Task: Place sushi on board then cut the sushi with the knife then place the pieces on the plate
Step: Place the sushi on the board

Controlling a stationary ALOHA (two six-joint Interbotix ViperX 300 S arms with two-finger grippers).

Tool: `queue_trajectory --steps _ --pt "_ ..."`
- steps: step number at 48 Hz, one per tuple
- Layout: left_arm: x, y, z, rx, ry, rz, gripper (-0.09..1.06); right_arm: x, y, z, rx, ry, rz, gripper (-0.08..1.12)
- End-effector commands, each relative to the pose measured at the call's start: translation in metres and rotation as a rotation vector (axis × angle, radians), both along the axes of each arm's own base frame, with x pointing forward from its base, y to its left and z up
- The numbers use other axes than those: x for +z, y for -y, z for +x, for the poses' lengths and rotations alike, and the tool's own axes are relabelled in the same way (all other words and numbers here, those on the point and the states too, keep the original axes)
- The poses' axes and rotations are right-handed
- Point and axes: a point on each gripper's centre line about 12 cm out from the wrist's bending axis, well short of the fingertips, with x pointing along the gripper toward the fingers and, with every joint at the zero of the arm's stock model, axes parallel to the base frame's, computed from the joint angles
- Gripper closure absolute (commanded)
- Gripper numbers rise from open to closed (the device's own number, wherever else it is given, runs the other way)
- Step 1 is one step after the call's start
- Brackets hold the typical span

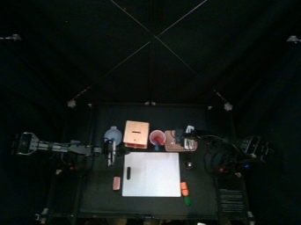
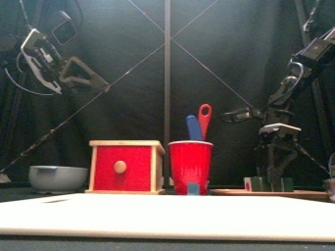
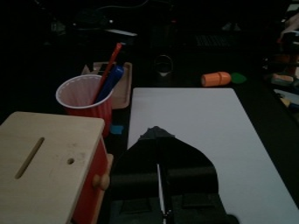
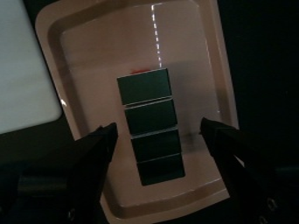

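behind the board point(image 1: 154, 174), wooden box point(image 1: 136, 134), red cup point(image 1: 157, 138), sushi point(image 4: 152, 127) on pink tray point(image 4: 103, 52)

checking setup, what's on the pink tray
A sushi roll of four dark green blocks in a row lies on the pink tray; the floor beneath it is covered.
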Motion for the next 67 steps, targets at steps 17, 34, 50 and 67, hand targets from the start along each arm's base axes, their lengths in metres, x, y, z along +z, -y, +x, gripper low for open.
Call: queue_trajectory --steps 17,34,50,67 --pt "0.006 -0.002 0.003 0.007 0.025 -0.002 0.99 -0.004 0.009 0.006 -0.011 0.015 -0.016 0.12" --pt "0.005 -0.002 0.003 0.008 0.022 -0.005 0.99 0.005 0.005 0.009 -0.052 0.029 0.033 0.45" --pt "0.005 -0.002 0.002 0.009 0.019 -0.004 0.99 0.044 -0.011 0.012 -0.212 0.121 0.153 0.45" --pt "0.004 -0.002 0.002 0.009 0.016 -0.007 0.99 0.06 -0.057 0.023 -0.365 0.183 0.256 0.45"
